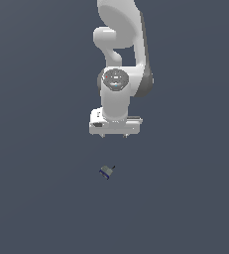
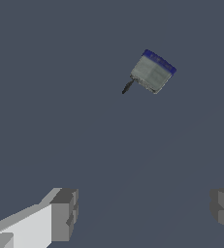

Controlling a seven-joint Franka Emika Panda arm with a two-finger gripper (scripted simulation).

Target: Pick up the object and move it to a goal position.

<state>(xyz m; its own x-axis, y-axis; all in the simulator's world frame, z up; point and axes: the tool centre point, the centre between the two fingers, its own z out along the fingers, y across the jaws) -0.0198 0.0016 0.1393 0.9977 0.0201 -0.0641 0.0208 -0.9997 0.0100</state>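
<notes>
Wrist view. A small grey block (image 2: 152,72) with a dark blue edge along one side lies tilted on a plain slate-grey surface (image 2: 84,126); a short dark stub projects from one corner. Two grey fingertips (image 2: 64,214) of the white gripper (image 2: 145,213) stand wide apart, holding nothing, well clear of the block.

The white robot arm (image 1: 121,49) runs off the exterior view's top edge; the grey blocky fingers (image 2: 64,215) are cropped in the wrist view.

Background: uniform dark slate-blue table (image 1: 36,198) fills both views. No walls or furniture visible. Lighting flat, even.
</notes>
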